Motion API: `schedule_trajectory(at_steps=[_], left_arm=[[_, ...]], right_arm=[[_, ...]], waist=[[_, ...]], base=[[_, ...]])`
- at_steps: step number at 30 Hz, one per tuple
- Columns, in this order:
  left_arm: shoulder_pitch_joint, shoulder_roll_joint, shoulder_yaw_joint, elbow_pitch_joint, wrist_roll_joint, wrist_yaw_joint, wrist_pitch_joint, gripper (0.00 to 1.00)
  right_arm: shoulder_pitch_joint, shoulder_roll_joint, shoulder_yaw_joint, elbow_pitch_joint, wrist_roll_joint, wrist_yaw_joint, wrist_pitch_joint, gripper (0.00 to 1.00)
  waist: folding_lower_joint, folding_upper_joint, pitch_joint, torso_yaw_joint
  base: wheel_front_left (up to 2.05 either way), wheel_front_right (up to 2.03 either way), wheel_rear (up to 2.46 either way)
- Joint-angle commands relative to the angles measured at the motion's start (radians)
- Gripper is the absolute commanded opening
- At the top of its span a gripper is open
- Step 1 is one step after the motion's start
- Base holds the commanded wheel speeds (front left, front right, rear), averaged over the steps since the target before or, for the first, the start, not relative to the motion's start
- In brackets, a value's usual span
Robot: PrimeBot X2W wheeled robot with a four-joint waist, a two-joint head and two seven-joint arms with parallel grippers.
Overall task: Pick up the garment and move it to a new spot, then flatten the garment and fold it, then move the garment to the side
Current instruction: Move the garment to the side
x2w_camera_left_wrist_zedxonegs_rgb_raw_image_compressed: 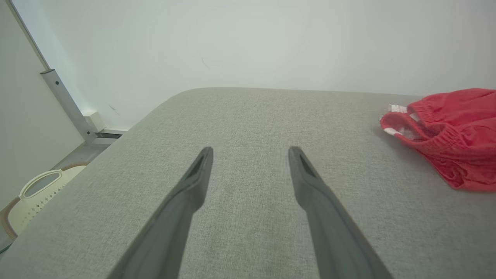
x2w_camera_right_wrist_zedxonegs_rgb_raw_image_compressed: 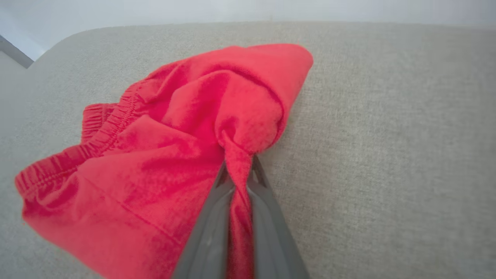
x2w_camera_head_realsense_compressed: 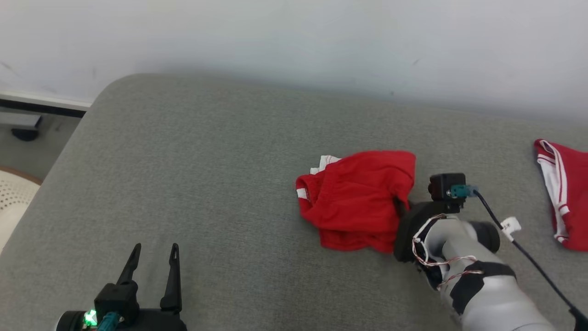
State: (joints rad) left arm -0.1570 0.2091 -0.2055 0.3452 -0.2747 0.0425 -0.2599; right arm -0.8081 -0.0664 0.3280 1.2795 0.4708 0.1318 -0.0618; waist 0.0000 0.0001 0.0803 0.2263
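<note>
Here the right hand (x2w_camera_right_wrist_zedxonegs_rgb_raw_image_compressed: 238, 167) pinches the crumpled red garment (x2w_camera_right_wrist_zedxonegs_rgb_raw_image_compressed: 155, 155) (left hand (x2w_camera_left_wrist_zedxonegs_rgb_raw_image_compressed: 251, 152) spread, well apart).

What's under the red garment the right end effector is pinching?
Grey cushion shows all round the bunched red garment. A white striped edge pokes out at its far side. The right end effector pinches one fold; anything beneath the folds is covered.

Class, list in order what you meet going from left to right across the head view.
First the cream basket → left gripper → crumpled red garment → red-and-white garment at the right edge.
</note>
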Motion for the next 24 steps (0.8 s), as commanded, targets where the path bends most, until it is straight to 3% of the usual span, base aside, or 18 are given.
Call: schedule_trajectory(at_steps=[1, 10, 16, 24], left_arm=[[0.001, 0.000, 0.006, -0.006, 0.002, -0.005, -0.006, 1.00], [0.024, 0.004, 0.044, -0.058, 0.005, -0.005, -0.005, 1.00], [-0.010, 0.024, 0.054, -0.080, 0.017, -0.014, -0.005, 1.00], [-0.041, 0.061, 0.059, -0.117, 0.023, -0.019, 0.009, 1.00]], right_arm=[[-0.010, -0.024, 0.020, -0.007, -0.018, -0.003, -0.009, 0.00], [-0.117, -0.230, 0.293, -0.134, -0.101, -0.003, 0.010, 0.00], [-0.201, -0.396, 0.445, -0.203, -0.060, -0.003, 0.081, 0.00], [-0.288, -0.567, 0.547, -0.223, 0.023, -0.003, 0.166, 0.00]], waist=[[0.0000, -0.0001, -0.001, -0.030], [0.0000, -0.0001, 0.050, -0.151], [0.0000, -0.0001, 0.108, -0.208], [0.0000, -0.0001, 0.172, -0.239]], base=[[0.00, 0.00, 0.00], [0.00, 0.00, 0.00], [0.00, 0.00, 0.00], [0.00, 0.00, 0.00]])
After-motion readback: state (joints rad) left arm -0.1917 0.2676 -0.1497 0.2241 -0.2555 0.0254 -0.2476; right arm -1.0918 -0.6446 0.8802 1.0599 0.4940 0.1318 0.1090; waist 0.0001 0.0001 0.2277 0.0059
